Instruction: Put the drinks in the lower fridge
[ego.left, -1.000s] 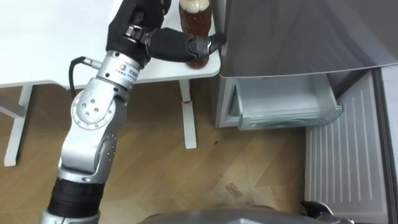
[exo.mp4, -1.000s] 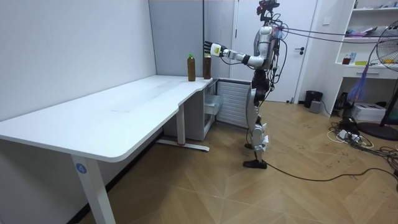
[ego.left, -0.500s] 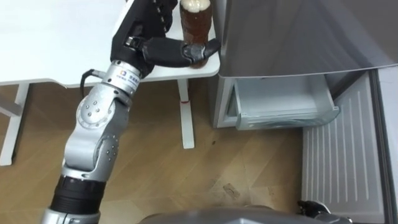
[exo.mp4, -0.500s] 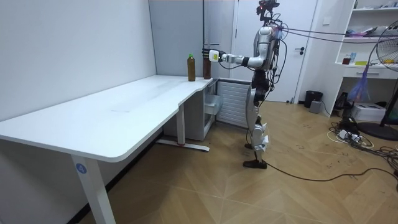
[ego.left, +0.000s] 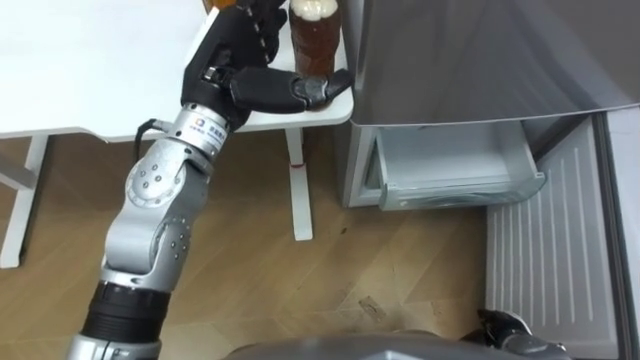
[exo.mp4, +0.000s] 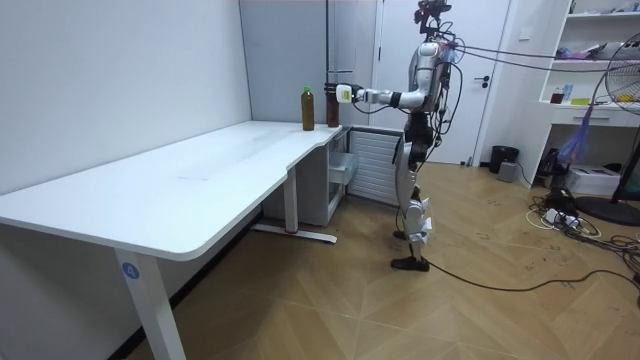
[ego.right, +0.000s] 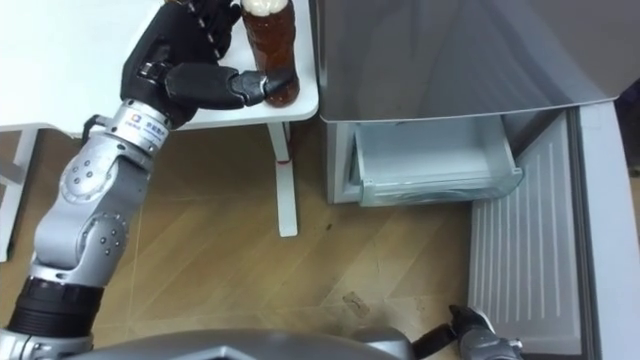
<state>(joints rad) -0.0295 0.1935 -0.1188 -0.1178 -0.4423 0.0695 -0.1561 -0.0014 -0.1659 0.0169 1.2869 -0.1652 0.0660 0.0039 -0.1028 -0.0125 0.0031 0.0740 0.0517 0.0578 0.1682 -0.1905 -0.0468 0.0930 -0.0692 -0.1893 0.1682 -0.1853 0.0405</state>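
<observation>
1. While the robot stands by the fridge (ego.left: 470, 50) at the end of the white table (ego.left: 90, 70), its left arm reaches out to the table's corner.
2. Left hand (ego.left: 240, 70): it is open around the bottle (ego.left: 315, 40) of brown drink, with the thumb laid across the bottle's lower front and the fingers curled along its far left side.
3. Change in the hand: a second ago the thumb stuck out past the bottle towards the fridge. Now its tip lies on the bottle itself, and the hand is still open round it.
4. Change in the room view: the hand was lifted and spread above the bottle a second ago; it has since dropped to bottle height.
5. Bottle: it has not moved and stands upright on the table corner, just beside the fridge wall.
6. A second bottle (exo.mp4: 308, 108) stands on the table near the first.
7. Lower fridge: its door (ego.left: 560, 240) is swung open and the clear drawer (ego.left: 460, 165) is pulled out.
8. Right hand (ego.right: 478, 338): it sits low at the view's bottom edge; it is open and empty.
</observation>
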